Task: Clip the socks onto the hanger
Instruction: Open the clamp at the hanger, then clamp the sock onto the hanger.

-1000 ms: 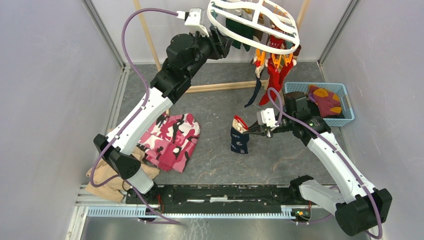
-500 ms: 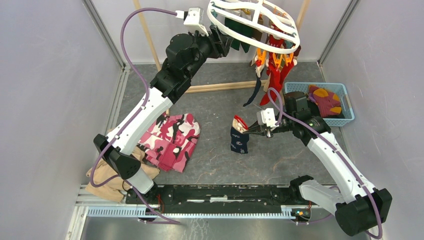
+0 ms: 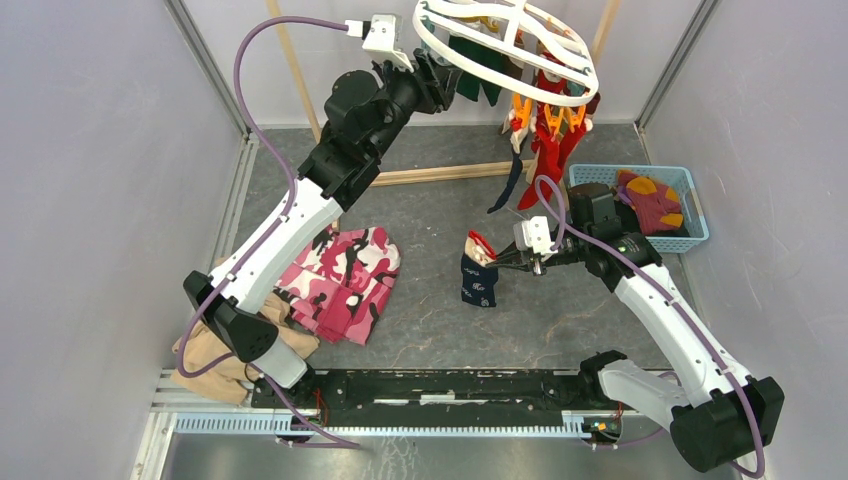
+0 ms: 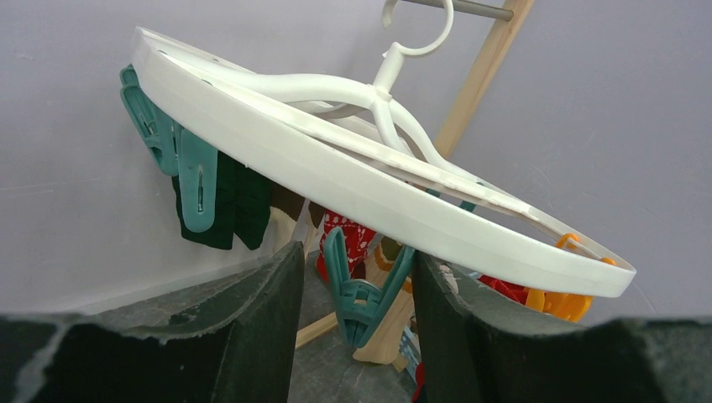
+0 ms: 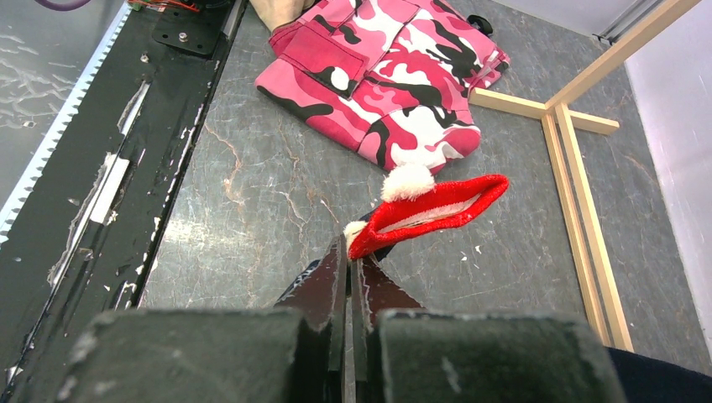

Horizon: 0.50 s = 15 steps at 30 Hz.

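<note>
The left end effector point(image 4: 357, 252) is raised to the hanger's near left rim. Its fingers point(image 4: 260, 311) stand apart, with a teal clip point(image 4: 361, 294) hanging down between them. A gap shows between the clip and one finger, and whether the other finger presses on it cannot be told. The hanger point(image 3: 505, 50) hangs tilted by its hook from the wooden rack point(image 3: 440, 172) at the table's far edge. Dark green socks point(image 3: 478, 80) are pinned at its left side. Red socks point(image 3: 548, 150) hang below orange clips point(image 3: 545, 118) at its right, with a dark sock point(image 3: 505, 188) just beside them.

The right end effector point(image 5: 348, 252) is closed tight on the red cuff of a navy sock point(image 3: 480, 275). The cuff carries white pompoms, and the navy body hangs below the grip over the middle of the table point(image 3: 560, 320). Whether its toe touches the surface cannot be told.

A blue basket point(image 3: 690, 240) sits at the table's right edge, behind the right arm. It holds a purple-maroon sock point(image 3: 650, 200) with yellow patches.

A pink camouflage cloth point(image 3: 345, 280) lies left of the middle. A tan cloth point(image 3: 210, 355) is bunched at the near left corner, beside the left arm's base.
</note>
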Each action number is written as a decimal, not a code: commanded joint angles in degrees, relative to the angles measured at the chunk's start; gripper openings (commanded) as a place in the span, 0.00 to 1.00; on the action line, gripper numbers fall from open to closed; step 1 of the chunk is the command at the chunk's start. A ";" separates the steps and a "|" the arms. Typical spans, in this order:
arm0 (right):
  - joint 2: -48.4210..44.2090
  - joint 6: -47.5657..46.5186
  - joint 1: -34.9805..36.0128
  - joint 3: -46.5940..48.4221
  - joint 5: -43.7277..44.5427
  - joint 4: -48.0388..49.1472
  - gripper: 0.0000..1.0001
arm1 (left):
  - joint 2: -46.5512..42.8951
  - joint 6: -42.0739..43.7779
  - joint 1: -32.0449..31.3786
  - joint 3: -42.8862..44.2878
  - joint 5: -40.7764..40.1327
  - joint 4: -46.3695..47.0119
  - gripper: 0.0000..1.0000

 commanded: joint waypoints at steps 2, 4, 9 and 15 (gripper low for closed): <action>-0.62 0.68 -0.26 -0.23 -0.24 0.76 0.00 | -2.10 3.01 -0.21 -0.18 1.33 4.46 0.54; -0.62 0.68 -0.30 -0.23 -0.23 0.76 0.00 | -1.98 3.10 -0.20 -0.12 1.46 4.55 0.51; -0.61 0.68 -0.30 -0.23 -0.21 0.77 0.00 | -1.84 2.99 -0.20 0.03 1.32 4.56 0.37; -0.71 0.72 -0.27 -0.23 -0.14 0.69 0.00 | -1.75 2.00 -0.20 0.65 0.84 3.50 0.17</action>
